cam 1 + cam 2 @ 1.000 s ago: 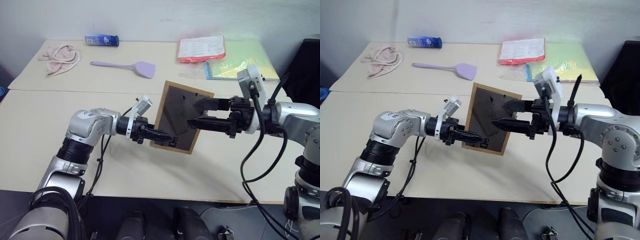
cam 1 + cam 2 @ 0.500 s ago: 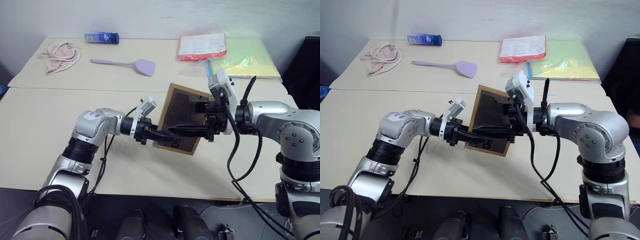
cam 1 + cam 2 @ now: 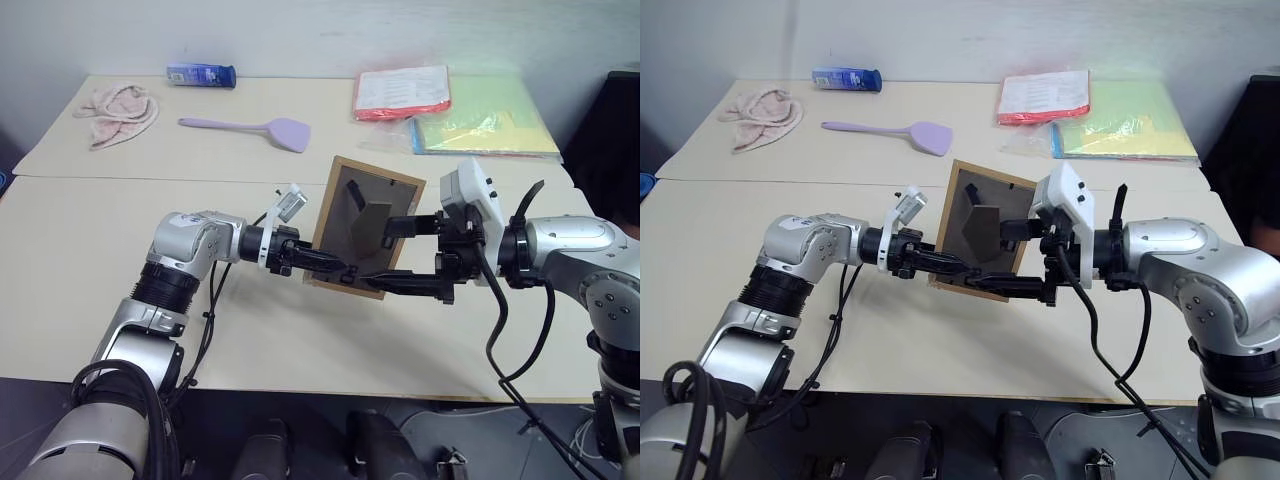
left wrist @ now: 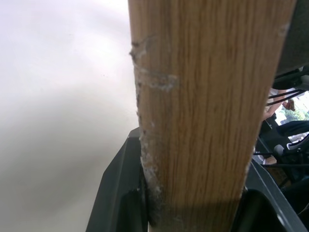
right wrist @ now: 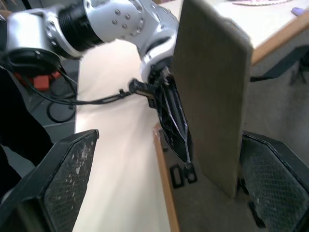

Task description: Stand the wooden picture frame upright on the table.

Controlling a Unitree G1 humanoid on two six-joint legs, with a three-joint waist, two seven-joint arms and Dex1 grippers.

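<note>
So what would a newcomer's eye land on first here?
The wooden picture frame, held tilted above the middle of the table, back panel facing the camera with its fold-out stand swung out. The left gripper clamps its left edge; the right gripper stands open around the stand.

I'm looking at what seems an office or lab room. A pale tabletop (image 3: 90,300) stands against a plain white wall (image 3: 300,30). Plastic document folders (image 3: 450,110) lie at its far side.
</note>
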